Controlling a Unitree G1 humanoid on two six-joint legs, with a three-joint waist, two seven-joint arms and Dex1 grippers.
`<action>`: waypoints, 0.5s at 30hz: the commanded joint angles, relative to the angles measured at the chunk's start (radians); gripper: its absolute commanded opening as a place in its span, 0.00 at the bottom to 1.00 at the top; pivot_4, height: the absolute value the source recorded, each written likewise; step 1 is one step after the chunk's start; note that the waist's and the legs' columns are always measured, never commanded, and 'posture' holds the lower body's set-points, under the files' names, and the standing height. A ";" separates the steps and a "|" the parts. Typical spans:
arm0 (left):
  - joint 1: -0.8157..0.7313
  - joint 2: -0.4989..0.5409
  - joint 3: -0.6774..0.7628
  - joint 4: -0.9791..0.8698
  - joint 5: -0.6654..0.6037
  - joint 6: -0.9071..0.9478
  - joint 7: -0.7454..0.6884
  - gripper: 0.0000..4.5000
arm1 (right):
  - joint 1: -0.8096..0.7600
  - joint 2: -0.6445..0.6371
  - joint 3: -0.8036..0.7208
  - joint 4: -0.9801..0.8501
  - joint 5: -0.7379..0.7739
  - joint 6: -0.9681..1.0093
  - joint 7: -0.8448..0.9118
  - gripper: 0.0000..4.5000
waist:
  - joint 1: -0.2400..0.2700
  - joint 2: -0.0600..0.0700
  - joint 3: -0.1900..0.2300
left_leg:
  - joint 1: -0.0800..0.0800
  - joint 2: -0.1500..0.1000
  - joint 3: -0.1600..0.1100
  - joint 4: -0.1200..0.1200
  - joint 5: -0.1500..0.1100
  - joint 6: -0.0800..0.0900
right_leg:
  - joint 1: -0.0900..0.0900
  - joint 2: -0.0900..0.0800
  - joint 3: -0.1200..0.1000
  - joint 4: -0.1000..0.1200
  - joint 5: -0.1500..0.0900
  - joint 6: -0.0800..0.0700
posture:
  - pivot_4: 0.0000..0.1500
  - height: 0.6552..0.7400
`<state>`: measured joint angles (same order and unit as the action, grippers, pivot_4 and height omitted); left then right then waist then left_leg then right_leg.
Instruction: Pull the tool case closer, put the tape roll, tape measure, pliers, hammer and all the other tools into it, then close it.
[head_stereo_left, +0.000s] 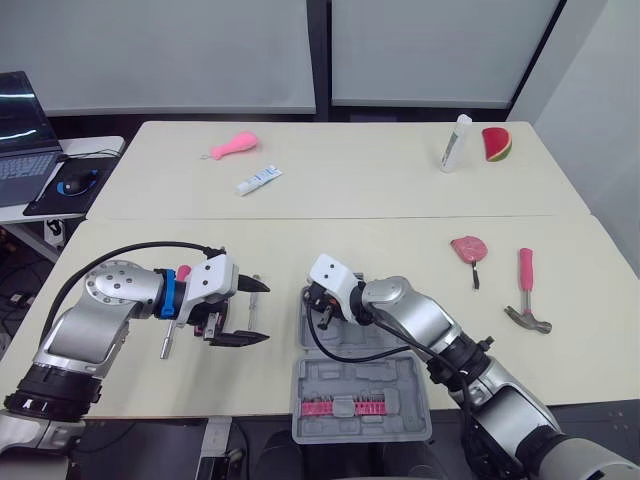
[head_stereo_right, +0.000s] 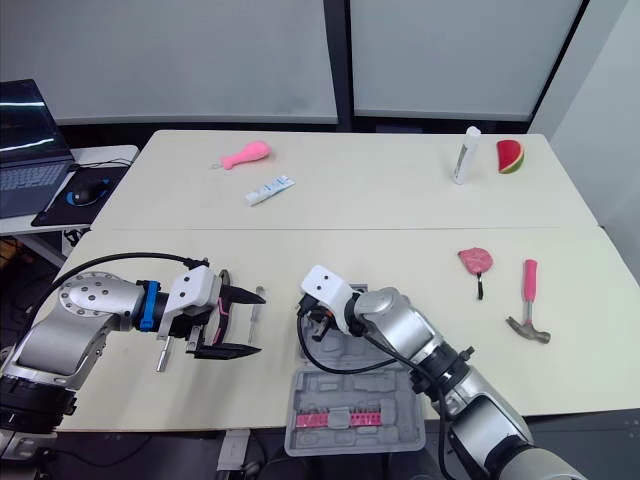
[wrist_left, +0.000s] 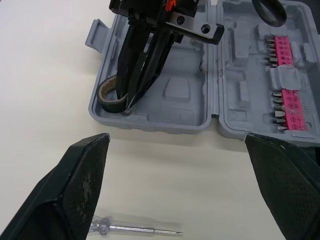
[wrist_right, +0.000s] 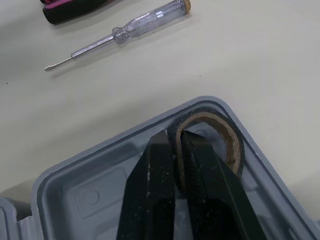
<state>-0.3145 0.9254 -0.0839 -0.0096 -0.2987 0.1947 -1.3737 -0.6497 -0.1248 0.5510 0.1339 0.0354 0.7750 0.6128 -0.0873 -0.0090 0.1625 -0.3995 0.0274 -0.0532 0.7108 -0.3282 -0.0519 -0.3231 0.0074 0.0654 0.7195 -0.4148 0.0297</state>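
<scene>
The grey tool case (head_stereo_left: 366, 385) lies open near the table's front edge. My right gripper (wrist_right: 176, 137) reaches into the case's far left corner and is shut on the wall of the brown-and-black tape roll (wrist_right: 226, 135), which rests in that corner pocket (wrist_left: 107, 95). My left gripper (head_stereo_left: 262, 313) hovers open just left of the case with nothing between its fingers. A clear-handled screwdriver (wrist_right: 125, 31) lies on the table between the left gripper and the case. Pink-handled pliers (head_stereo_right: 222, 303) sit under the left gripper. The pink-handled hammer (head_stereo_left: 527, 295) and pink tape measure (head_stereo_left: 467, 248) lie at the right.
Pink bit strips (head_stereo_left: 345, 407) sit in the case's near half. A pink-handled tool (head_stereo_left: 166, 343) lies left of my left gripper. On the far table are a pink toy (head_stereo_left: 235, 146), a tube (head_stereo_left: 258, 180), a white bottle (head_stereo_left: 455, 143) and a watermelon slice (head_stereo_left: 496, 143). A laptop (head_stereo_left: 22, 130) stands far left.
</scene>
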 joint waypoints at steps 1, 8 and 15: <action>0.001 0.005 0.016 -0.032 -0.005 0.003 0.005 1.00 | -0.022 0.015 -0.011 -0.023 0.000 -0.017 0.016 0.30 | 0.000 0.000 0.000 | 0.000 0.000 0.000 0.000 0.000 0.000 | 0.000 0.000 0.000 0.000 0.000 0.000 | 1.00 1.00; 0.005 0.006 0.017 -0.037 -0.008 0.009 0.011 1.00 | -0.013 -0.010 -0.032 -0.108 0.014 0.009 0.040 0.63 | 0.000 0.000 0.000 | 0.000 0.000 0.000 0.000 0.000 0.000 | 0.000 0.000 0.000 0.000 0.000 0.000 | 1.00 1.00; 0.009 0.004 0.019 -0.033 -0.005 0.006 0.011 1.00 | 0.031 -0.076 -0.048 -0.161 0.010 -0.069 0.057 0.59 | 0.001 0.000 0.000 | 0.000 0.000 0.000 0.000 0.000 0.000 | 0.000 0.000 0.000 0.000 0.000 0.000 | 1.00 1.00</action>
<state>-0.3086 0.9254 -0.0839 -0.0262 -0.2989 0.2099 -1.3639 -0.6202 -0.2014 0.5275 0.0022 0.0498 0.7497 0.6707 -0.0863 -0.0090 0.1626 -0.3996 0.0275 -0.0533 0.7107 -0.3282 -0.0519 -0.3229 0.0074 0.0656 0.7193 -0.4148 0.0297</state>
